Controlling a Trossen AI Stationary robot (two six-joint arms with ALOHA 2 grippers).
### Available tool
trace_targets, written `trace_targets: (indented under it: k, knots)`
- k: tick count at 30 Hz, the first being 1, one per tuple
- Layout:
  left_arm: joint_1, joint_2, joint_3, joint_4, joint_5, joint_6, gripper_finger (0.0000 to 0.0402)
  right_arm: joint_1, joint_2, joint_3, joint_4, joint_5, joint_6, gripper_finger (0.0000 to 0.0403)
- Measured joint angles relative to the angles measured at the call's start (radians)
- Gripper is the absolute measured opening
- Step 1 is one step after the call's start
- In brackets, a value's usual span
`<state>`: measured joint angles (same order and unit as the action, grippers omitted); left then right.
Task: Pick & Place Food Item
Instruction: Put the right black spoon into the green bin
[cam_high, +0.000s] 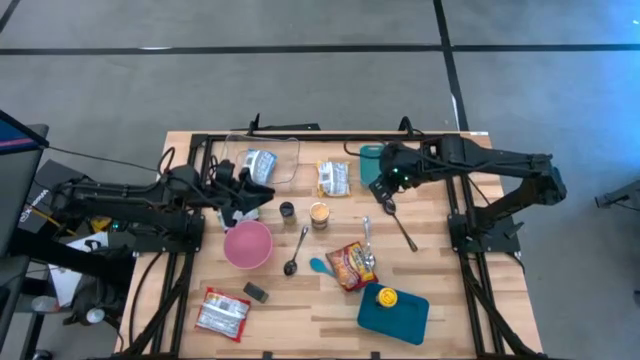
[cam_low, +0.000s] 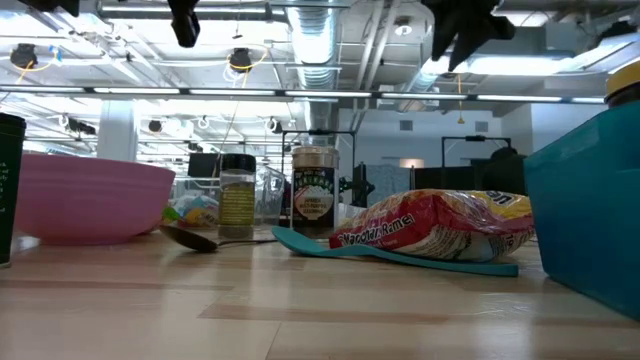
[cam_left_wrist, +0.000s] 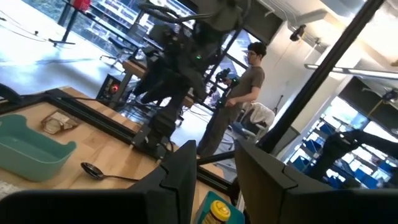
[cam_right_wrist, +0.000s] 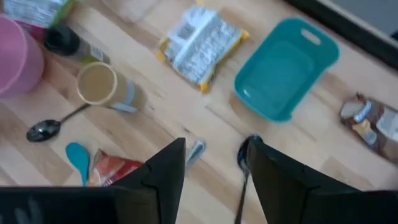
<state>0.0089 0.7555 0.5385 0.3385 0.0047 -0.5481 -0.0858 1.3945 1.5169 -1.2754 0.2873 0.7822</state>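
The left gripper (cam_high: 243, 208) hovers above the empty pink plastic bowl (cam_high: 247, 244), fingers narrowly parted, holding nothing. The clear plastic tub (cam_high: 285, 147) behind it holds one silver packet (cam_high: 260, 164). The likely target, the yellow-edged crinkly food pouch (cam_right_wrist: 200, 45), lies flat just beside the empty teal plastic bin (cam_right_wrist: 283, 68); it looks light, soft and slippery, best pinched at a sealed edge. The right gripper (cam_right_wrist: 214, 165) hangs above them, fingers parted, empty.

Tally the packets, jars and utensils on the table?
Food packets: 6 (silver-blue packet in the clear plastic bin, yellow-edged silver packet, red ramen packet, red-white packet, brown-white packet, green-edged packet)
Jars: 3 (dark-lidded jar, tan-topped jar, yellow-lidded jar)
Utensils: 4 (metal spoon, black spoon, teal spoon, silver utensil)
Total: 13
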Motion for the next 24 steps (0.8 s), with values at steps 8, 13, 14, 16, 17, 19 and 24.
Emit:
trace_targets:
  k: [8, 13, 14, 16, 17, 19, 24]
  knots:
    - [-0.035, 0.0, 0.0, -0.002, 0.0, 0.055, 0.0106, -0.007, 0.0, -0.036, -0.103, -0.002, 0.131, 0.017]
    - [-0.047, 0.0, 0.0, -0.002, 0.0, 0.055, 0.0106, 0.001, 0.001, -0.139, -0.098, -0.062, 0.161, 0.017]
    - [-0.05, 0.0, 0.0, -0.002, 0.0, 0.055, 0.0106, 0.001, 0.001, -0.162, -0.093, -0.063, 0.164, 0.017]
    - [-0.054, 0.0, 0.0, -0.002, 0.0, 0.055, 0.0106, -0.002, 0.001, -0.205, -0.088, -0.067, 0.187, 0.017]
    - [-0.057, 0.0, 0.0, -0.001, 0.0, 0.055, 0.0106, -0.006, 0.001, -0.224, -0.077, -0.074, 0.195, 0.017]
    - [-0.057, 0.0, 0.0, -0.002, 0.0, 0.054, 0.0106, -0.012, 0.001, -0.257, -0.062, -0.09, 0.199, 0.017]
    - [-0.057, 0.0, 0.0, -0.001, 0.0, 0.07, 0.0106, -0.019, 0.0, -0.339, 0.013, -0.117, 0.187, 0.017]
